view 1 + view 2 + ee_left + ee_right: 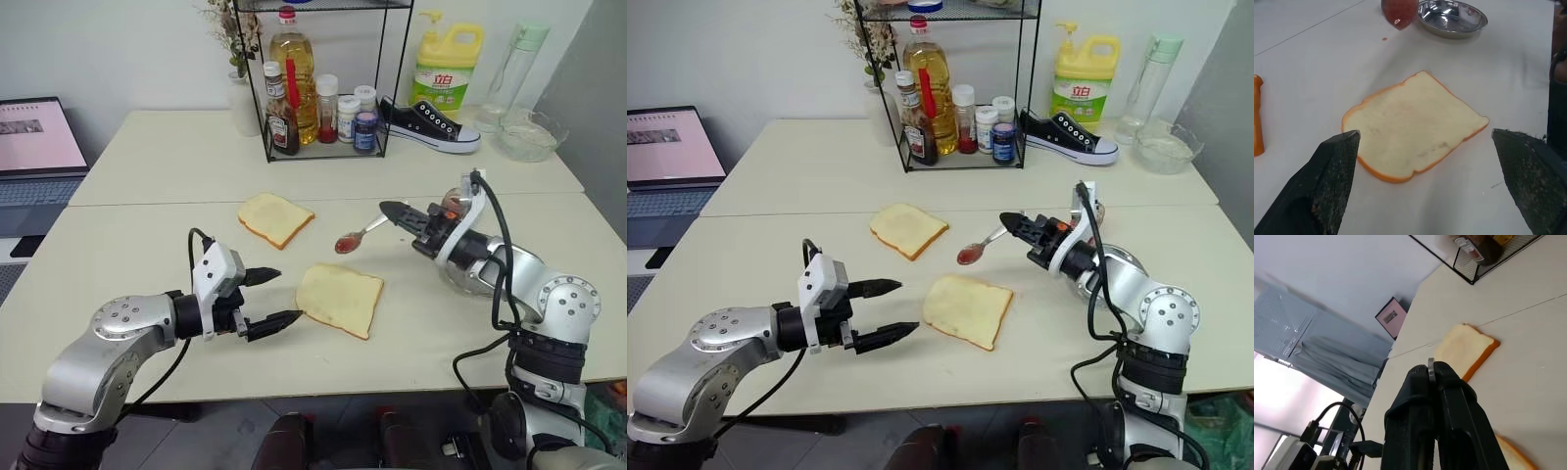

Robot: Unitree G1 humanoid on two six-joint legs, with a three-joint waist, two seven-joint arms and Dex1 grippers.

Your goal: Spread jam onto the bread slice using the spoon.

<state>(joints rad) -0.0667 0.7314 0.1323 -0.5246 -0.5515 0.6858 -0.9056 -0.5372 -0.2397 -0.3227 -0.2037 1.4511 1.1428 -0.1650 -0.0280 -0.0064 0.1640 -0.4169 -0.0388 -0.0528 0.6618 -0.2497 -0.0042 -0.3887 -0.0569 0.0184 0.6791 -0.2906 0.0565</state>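
We are holding the spoon (982,245) in the clamped right gripper (1011,224), its jam (968,256)-loaded bowl hanging above the table, between the two slices. The left gripper (276,299), jaws wide, is hovering just beside the bread slice (340,298). We are judging it best to lower the bowl flat and sweep gently. The slice is lying flat, pale yellow, tan-crusted, still bare.

bread slice (340,299): on the desk (147,245), near its front edge
smaller slice (275,218): behind it, mid-desk
spoon (361,236): between and above both slices
rack (326,83): toward the back edge
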